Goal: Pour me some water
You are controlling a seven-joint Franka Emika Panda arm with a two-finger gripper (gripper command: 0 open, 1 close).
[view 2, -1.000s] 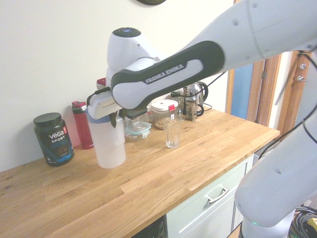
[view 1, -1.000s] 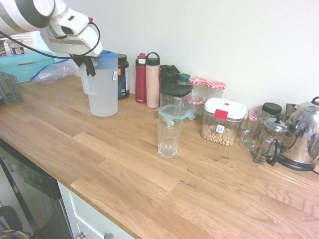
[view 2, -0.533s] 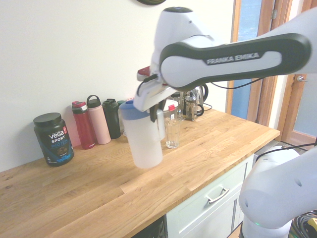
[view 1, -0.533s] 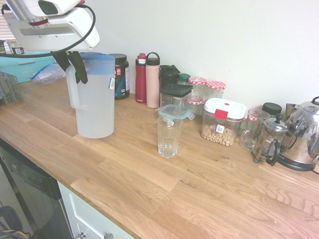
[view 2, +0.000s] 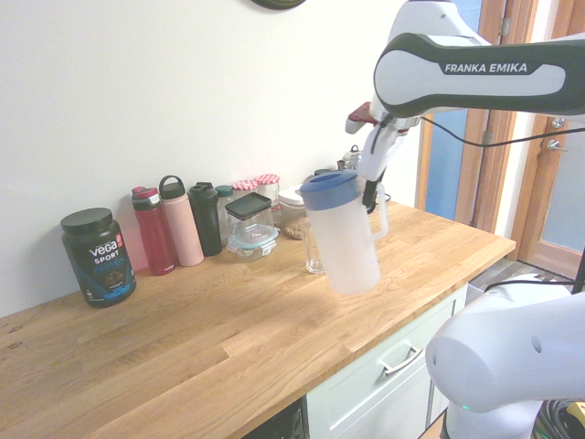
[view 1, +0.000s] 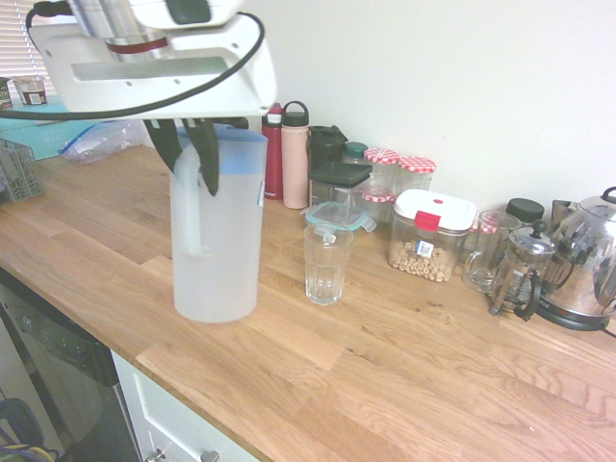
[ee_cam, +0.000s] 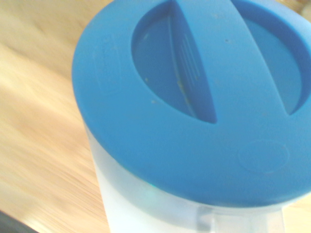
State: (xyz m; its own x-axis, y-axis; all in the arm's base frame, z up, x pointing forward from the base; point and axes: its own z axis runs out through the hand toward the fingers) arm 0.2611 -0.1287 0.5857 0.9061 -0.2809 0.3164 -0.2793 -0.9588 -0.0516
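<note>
Tabletop (view 1: 404, 385): bare wood lies in front of the glass and runs off towards the front edge; that edge drops away on the jug's near side, so keep the jug's base inboard of it.
Jug (view 1: 226, 274): in the fingers, leaning slightly and well clear of the wood, near the glass. Stiff plastic, unlikely to break; probably heavy if well filled, with water that may slosh and drag it round. Water level: cannot be told through the frosted wall.
White-lidded tub (view 1: 423, 239): behind and to one side of the glass, with the teal-rimmed container (view 2: 251, 240) in the same back row; these limit room on the wall side, so the pour is better kept to the open wood.
Blue lid (ee_cam: 160, 145): on the jug; smooth, a poor place to grip.
Glass (view 1: 325, 274): upright, no water visible, breakable and easy to tip; the jug's wall should stay off its rim.
Handle (view 2: 382, 219): the right hold, though a narrow one that may let the jug swivel.
Fingers (view 1: 207, 159): closed on the handle, near its top.
</note>
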